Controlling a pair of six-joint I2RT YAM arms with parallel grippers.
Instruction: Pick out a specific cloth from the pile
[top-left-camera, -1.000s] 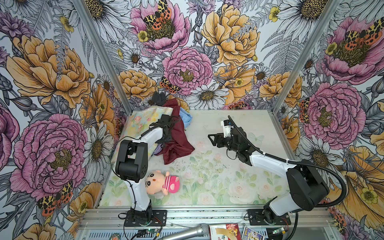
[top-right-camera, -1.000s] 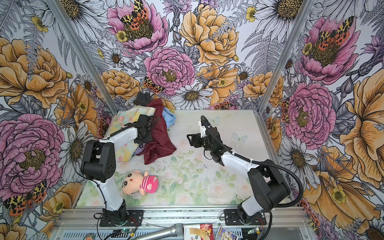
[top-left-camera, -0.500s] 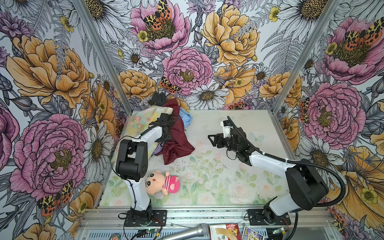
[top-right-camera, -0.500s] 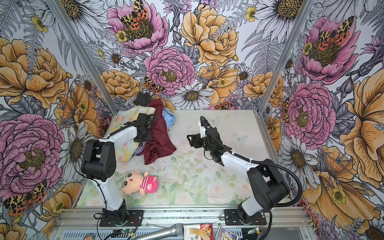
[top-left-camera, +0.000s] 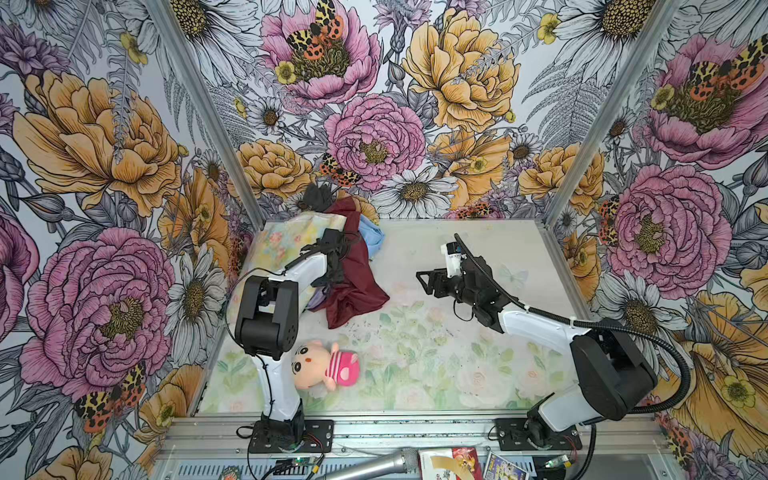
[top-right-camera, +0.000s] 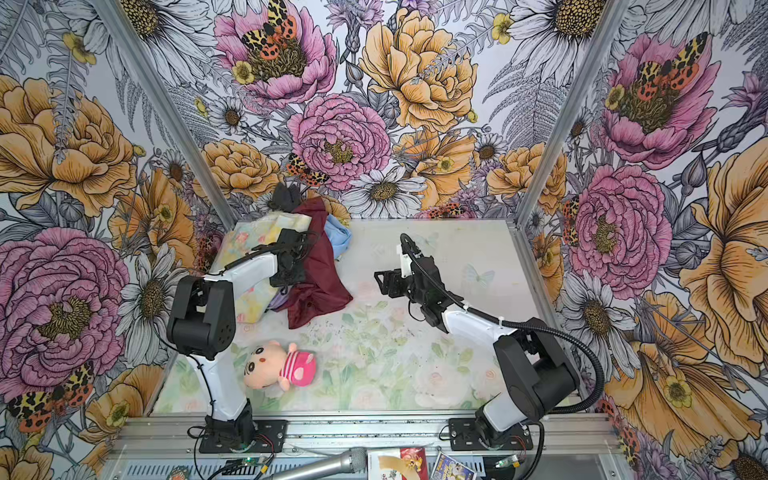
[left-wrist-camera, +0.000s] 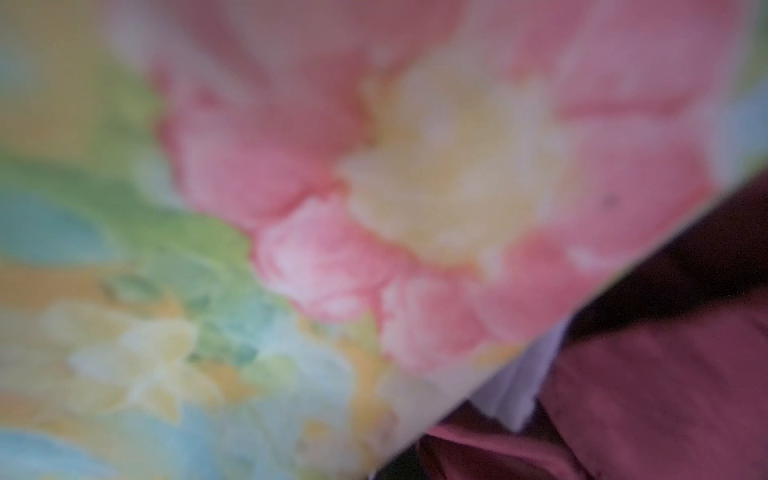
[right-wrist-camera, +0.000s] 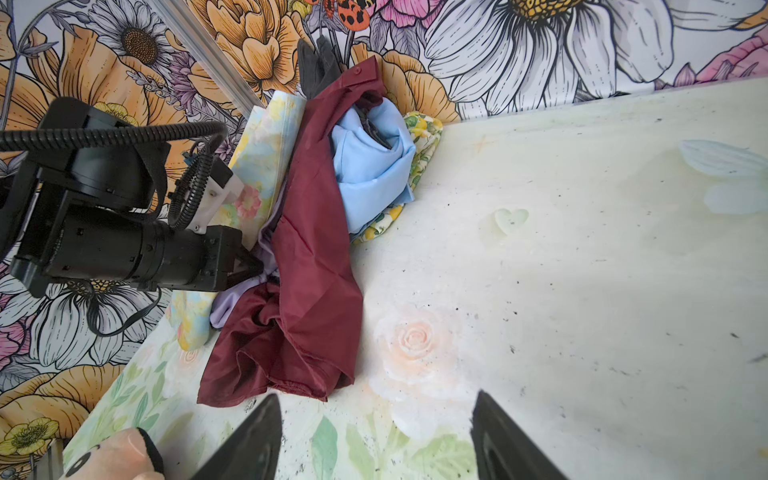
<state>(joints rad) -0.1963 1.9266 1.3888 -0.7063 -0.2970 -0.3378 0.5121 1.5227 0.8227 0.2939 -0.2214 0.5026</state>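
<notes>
- While the lavender cloth (right-wrist-camera: 232, 307) is not yet out of the pile (top-left-camera: 349, 266), the grasp looks made. The left gripper (right-wrist-camera: 251, 270) is closed, with its tips buried in a pale purple fold, and it appears to be pinching that fold.
- That fold sits between the floral-print sheet (right-wrist-camera: 266, 141) and the maroon cloth (right-wrist-camera: 316, 270), on the side of the pile nearest the left arm.
- Most of the lavender cloth is tucked under the floral-print sheet. In both top views only a narrow strip shows beside the left arm's wrist.
- The left wrist view is blurred and filled by the floral-print sheet, with a sliver of pale purple beside the maroon.
- The light blue cloth (right-wrist-camera: 370, 178) and the dark grey fabric (right-wrist-camera: 316, 62) lie further back, towards the wall.
- The right gripper (right-wrist-camera: 374, 440) has its jaws wide apart and empty. It hovers over the bare table (top-left-camera: 436, 353), well apart from the pile.
- What is left, by my reading, is the whole extraction: drawing the lavender cloth out and laying it clear of the pile.
- The floral-print sheet draped over it may drag along with it.
- The plush doll (top-left-camera: 324, 365) lies near the front, apart from the pile.
</notes>
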